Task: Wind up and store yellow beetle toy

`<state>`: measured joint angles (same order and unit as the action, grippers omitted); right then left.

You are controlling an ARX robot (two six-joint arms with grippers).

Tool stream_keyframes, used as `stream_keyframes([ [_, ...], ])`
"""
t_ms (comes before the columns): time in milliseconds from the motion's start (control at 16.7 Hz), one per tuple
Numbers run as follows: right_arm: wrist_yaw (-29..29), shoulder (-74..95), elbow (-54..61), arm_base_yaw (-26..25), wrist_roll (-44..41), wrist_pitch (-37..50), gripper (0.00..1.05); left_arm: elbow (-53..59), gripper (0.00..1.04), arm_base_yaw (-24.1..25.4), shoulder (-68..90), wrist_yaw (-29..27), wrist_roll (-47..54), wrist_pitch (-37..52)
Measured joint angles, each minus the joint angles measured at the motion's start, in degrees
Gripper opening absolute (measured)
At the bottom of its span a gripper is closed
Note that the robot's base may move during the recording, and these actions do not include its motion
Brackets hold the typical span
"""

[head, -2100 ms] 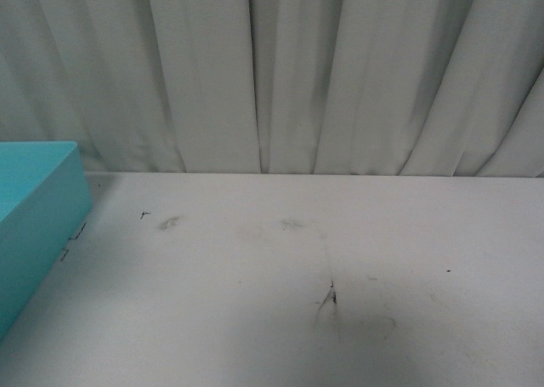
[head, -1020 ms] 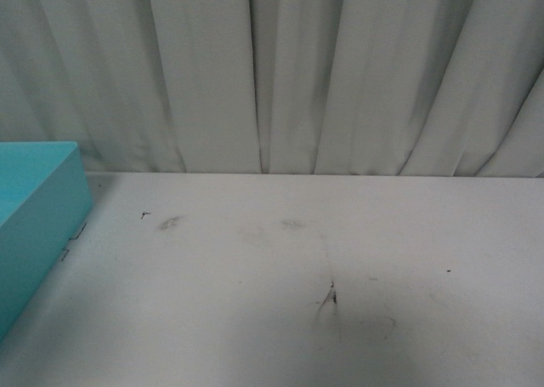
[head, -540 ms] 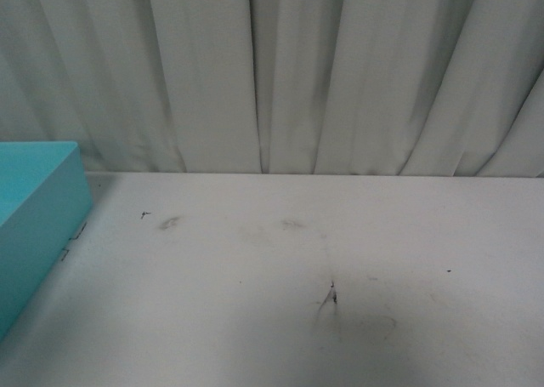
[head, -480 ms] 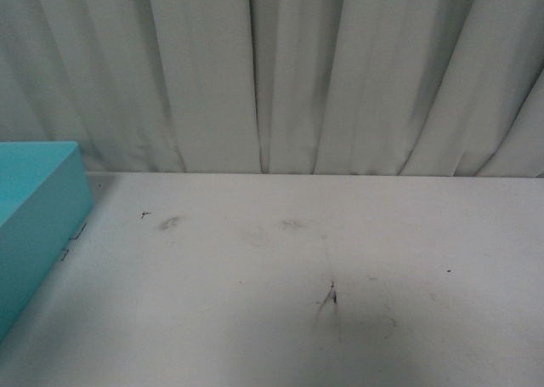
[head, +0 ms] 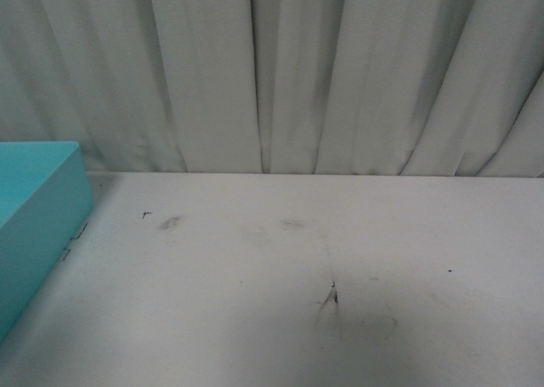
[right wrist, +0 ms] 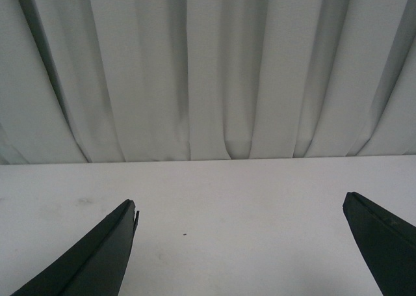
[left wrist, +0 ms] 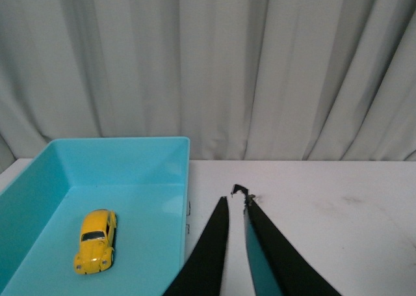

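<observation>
Nothing on the white table (head: 280, 268) has shifted since the earlier front views, and the turquoise box (head: 38, 208) sits at the same left edge. Inside that box (left wrist: 136, 172) the yellow beetle toy (left wrist: 96, 240) rests on its wheels, off to one side of the left gripper (left wrist: 236, 201), whose fingers are nearly pressed together with nothing between them. Widely spread and empty, the right gripper (right wrist: 240, 208) hangs over bare tabletop.

The left gripper (left wrist: 236, 205) has slim, tapering black fingers. One carries a teal inner pad. The right gripper (right wrist: 240, 208) has matte black, pointed fingers.
</observation>
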<state>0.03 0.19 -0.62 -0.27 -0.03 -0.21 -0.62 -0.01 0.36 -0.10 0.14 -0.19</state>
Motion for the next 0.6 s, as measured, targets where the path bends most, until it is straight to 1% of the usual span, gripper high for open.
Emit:
stream_keyframes([
  [60,0.0,0.0,0.0,0.0,0.0,0.0,0.98,0.0,0.2,0.0,0.0,0.07,0.0,0.0],
  [300,0.0,0.0,0.0,0.0,0.0,0.0,0.98,0.0,0.31,0.0,0.0,0.07,0.0,0.0],
  [480,0.0,0.0,0.0,0.0,0.0,-0.02,0.98,0.0,0.42,0.0,0.0,0.07,0.0,0.0],
  [600,0.0,0.0,0.0,0.0,0.0,-0.02,0.98,0.0,0.47,0.0,0.0,0.07,0.0,0.0],
])
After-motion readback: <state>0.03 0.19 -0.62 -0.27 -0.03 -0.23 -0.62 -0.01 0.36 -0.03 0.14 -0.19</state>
